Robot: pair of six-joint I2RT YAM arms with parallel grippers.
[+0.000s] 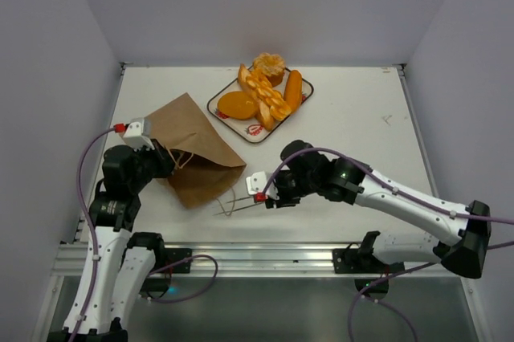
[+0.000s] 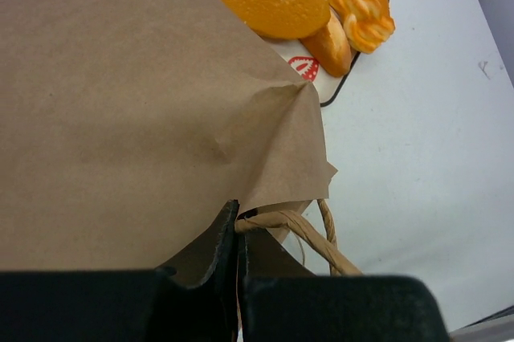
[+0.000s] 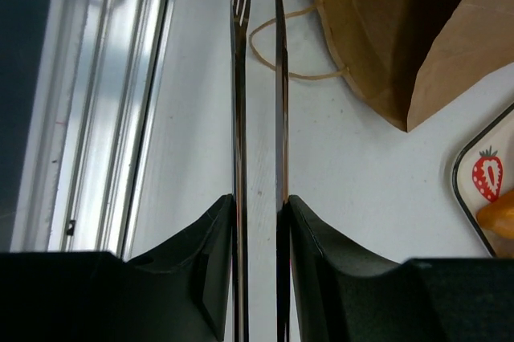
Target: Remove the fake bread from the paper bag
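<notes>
By the paper bag (image 1: 193, 145), left claw (image 2: 238, 234) is pinching its rim steady | right claw (image 3: 261, 205) is squeezing empty tongs (image 3: 238, 77) near its mouth | bread (image 1: 265, 93) is lying outside it.

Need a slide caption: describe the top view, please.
Bread on the tray; left jaws pinch the paper bag, right jaws hold tongs.

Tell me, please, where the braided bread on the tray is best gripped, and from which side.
Probably across its narrow middle, from straight above. The braided bread lies long and slanted on top of the other pieces on the tray, so its upper sides are exposed.
</notes>
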